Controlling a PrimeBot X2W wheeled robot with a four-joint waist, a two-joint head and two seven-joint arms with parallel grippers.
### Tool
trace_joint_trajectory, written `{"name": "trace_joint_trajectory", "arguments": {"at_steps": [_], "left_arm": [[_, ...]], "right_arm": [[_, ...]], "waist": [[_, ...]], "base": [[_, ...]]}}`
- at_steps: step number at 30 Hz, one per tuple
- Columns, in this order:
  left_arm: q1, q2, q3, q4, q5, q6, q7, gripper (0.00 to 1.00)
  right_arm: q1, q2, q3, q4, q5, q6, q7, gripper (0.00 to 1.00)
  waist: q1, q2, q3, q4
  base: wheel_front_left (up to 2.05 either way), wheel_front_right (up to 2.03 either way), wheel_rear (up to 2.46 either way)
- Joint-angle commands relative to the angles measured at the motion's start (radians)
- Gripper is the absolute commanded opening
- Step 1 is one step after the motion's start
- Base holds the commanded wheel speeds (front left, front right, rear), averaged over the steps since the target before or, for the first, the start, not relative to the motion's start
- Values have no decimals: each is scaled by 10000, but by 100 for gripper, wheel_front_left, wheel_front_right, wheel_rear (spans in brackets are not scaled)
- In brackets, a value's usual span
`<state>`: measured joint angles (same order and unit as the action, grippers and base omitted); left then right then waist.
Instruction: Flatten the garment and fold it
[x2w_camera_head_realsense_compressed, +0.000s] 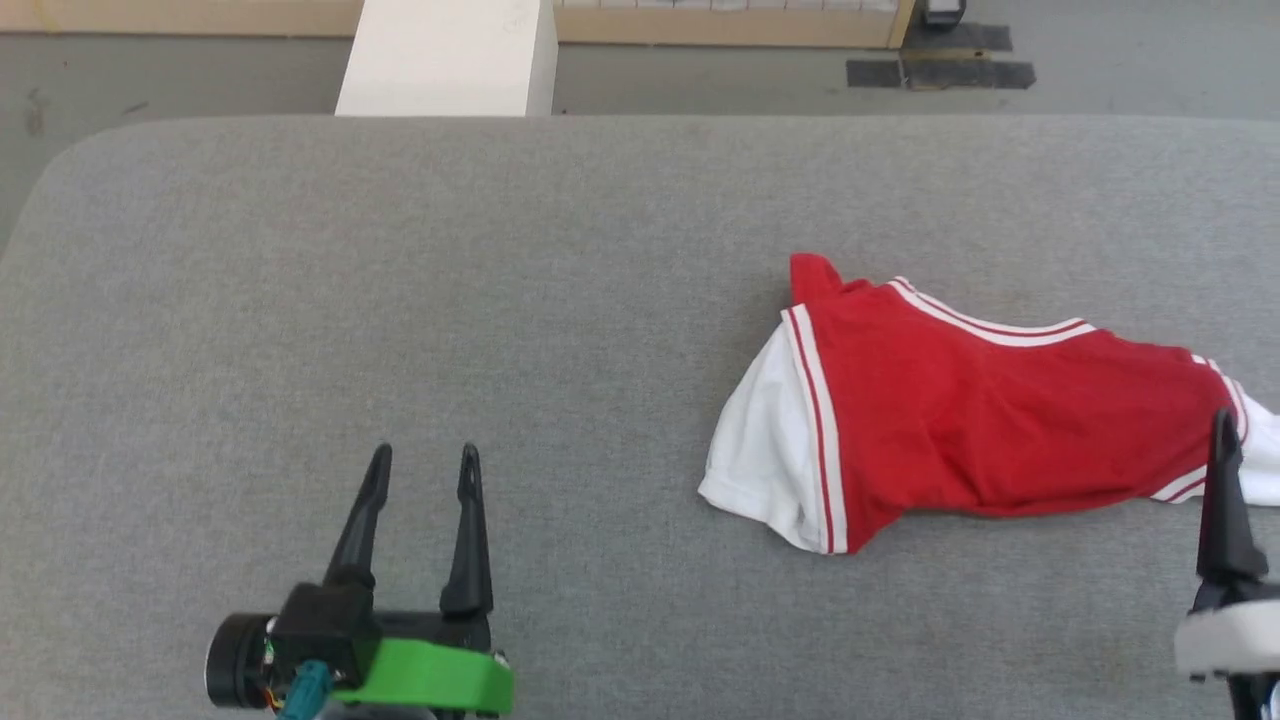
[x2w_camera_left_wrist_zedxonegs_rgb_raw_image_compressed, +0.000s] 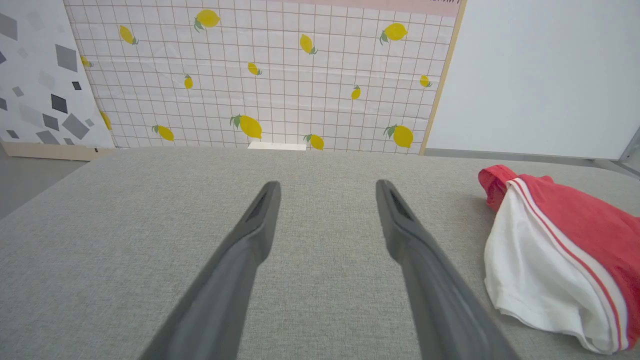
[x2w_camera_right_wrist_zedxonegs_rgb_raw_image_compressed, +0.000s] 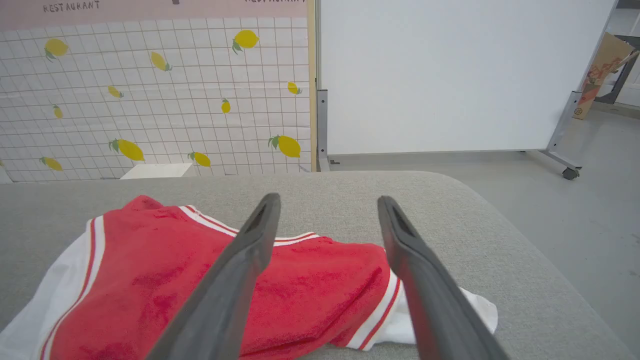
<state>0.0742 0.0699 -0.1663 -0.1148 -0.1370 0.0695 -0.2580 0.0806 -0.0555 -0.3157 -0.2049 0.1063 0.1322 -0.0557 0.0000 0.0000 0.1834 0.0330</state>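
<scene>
Overhead, the grey fabric table carried the garment, a crumpled red shirt with a white sleeve and red-and-white striped trim. It lay well to the right of the left hand, which stood wide open and empty. Along the left wrist, the white sleeve lay to the right of the spread fingers, with a lemon-print wall panel ahead. Along the right wrist, the right hand hung over the shirt's red body, fingers spread apart, gripping nothing; a white board stood beyond.
</scene>
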Motion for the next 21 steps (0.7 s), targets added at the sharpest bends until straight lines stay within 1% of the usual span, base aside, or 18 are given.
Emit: {"name": "trace_joint_trajectory", "arguments": {"at_steps": [1, 4, 6, 8, 11, 14, 17, 21], "left_arm": [[135, 90, -25, 14, 168, -102, -38, 100], [-16, 162, -303, 204, 305, -292, 37, 100], [-395, 236, -596, 368, 406, -544, 372, 100], [-907, 235, -943, 584, 413, -876, 920, 100], [-1897, 233, -1585, 1152, 475, -1407, 2098, 100], [-2932, 212, -2312, 1884, 424, -1763, 3300, 100], [-3791, 149, -2881, 2529, 58, -1918, 3986, 100], [-4834, 146, -3498, 3558, -227, -1979, 4655, 100]], "right_arm": [[180, 17, 62, -76, -44, -15, -109, 100], [324, 44, 121, -58, 219, -15, -136, 100], [279, 48, 119, -92, 247, -15, -118, 100], [164, 49, 102, -198, 210, -15, -89, 100], [-25, 50, 24, -335, 181, -15, -6, 100], [-152, 51, -1, -443, 188, -15, 63, 100], [-252, 51, 30, -487, 252, -15, 133, 100], [-481, 52, 134, -546, 320, -15, 175, 100]], "waist": [[0, 0, -134, -155], [0, 0, -173, -244], [0, 0, -162, -261], [0, 0, -93, -256], [0, 0, 109, -197], [0, 0, 392, -148], [0, 0, 748, -157], [0, 0, 1297, -235]], "base": [[0, 0, 0], [0, 0, 0], [0, 0, 0], [0, 0, 0], [0, 0, 0], [0, 0, 0], [0, 0, 0], [0, 0, 0]]}}
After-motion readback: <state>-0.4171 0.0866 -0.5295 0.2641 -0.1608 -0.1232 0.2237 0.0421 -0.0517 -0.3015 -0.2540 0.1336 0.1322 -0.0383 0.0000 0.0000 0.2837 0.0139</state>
